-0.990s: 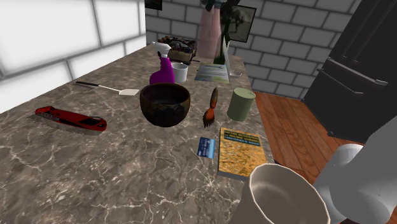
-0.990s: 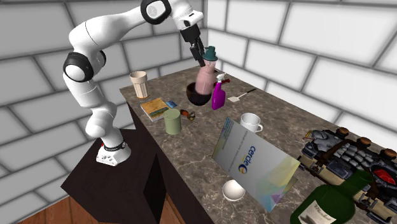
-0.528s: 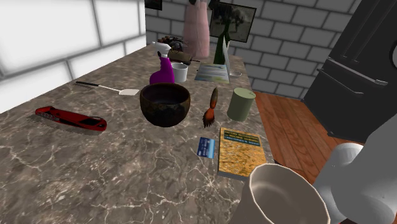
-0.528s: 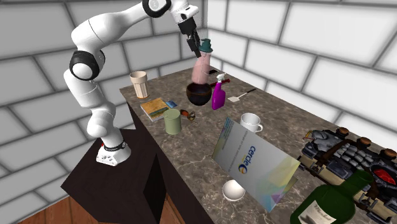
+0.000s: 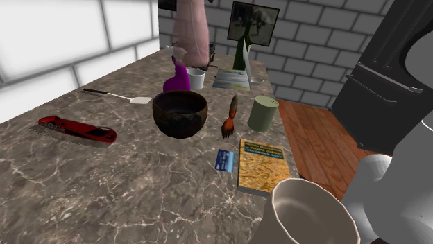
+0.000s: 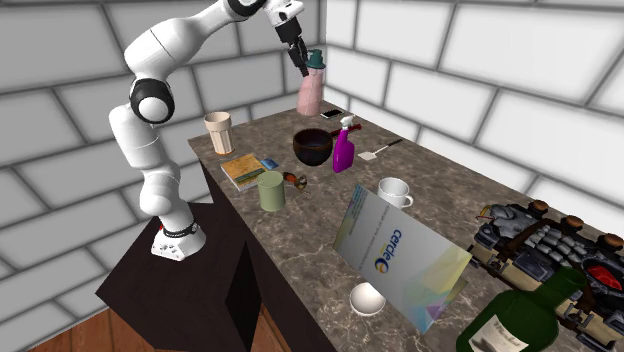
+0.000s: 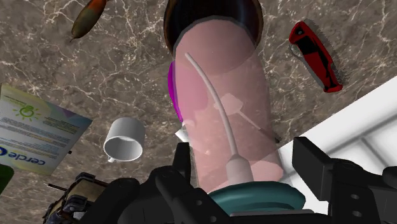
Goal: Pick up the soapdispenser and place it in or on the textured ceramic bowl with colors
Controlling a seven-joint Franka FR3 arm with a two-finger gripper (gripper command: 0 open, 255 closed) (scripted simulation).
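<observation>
**Items counted on the marble counter.**

- **Bowls, two:** a dark bowl [image 5: 180,113], taken as landmark, and a small white bowl [image 6: 368,298] well apart from it.
- **Cups, three:** a white mug [image 6: 394,190], a green cup [image 5: 263,113] and a beige tumbler [image 6: 218,131], all set around the dark bowl.
- **Bottles, three:** a pink soap dispenser [image 6: 310,90] up in the air near the dark bowl, a purple spray bottle [image 6: 343,150] just beside it, and a green glass bottle [image 6: 520,320] farthest from it.
- **One each:** book [image 5: 262,165], blue card [image 5: 224,160], brush [image 5: 230,116], red folding knife [image 5: 76,129], spatula [image 5: 118,96], printed leaflet [image 6: 400,255].
</observation>
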